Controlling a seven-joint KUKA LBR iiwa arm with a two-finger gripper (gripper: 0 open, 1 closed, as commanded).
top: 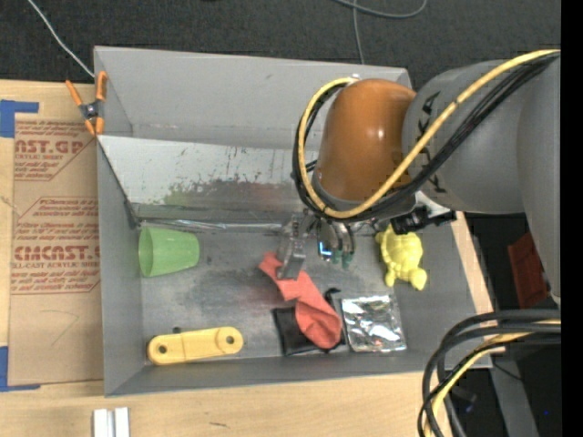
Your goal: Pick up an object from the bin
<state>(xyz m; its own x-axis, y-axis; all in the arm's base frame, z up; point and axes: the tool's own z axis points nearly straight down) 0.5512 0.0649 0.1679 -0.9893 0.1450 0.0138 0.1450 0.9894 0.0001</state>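
"Where is the gripper [317, 251] hanging?"

"It is hanging over the middle of the bin [228, 98]. Its jaws are standing spread apart, pinching nothing."

"What is lying closest?"

"A floppy red rag [310, 306] is lying at its 6 o'clock, its top tip right by one finger. A yellow toy [403, 260] is sitting at 3 o'clock. A green cup [168, 251] is lying at 9 o'clock."

a limp, crumpled red piece [311, 309] lies diagonally near the bin's [182, 167] front middle.

light: even, overhead | shadows: soft | glare: foil packet [372, 324], orange cover [364, 144]
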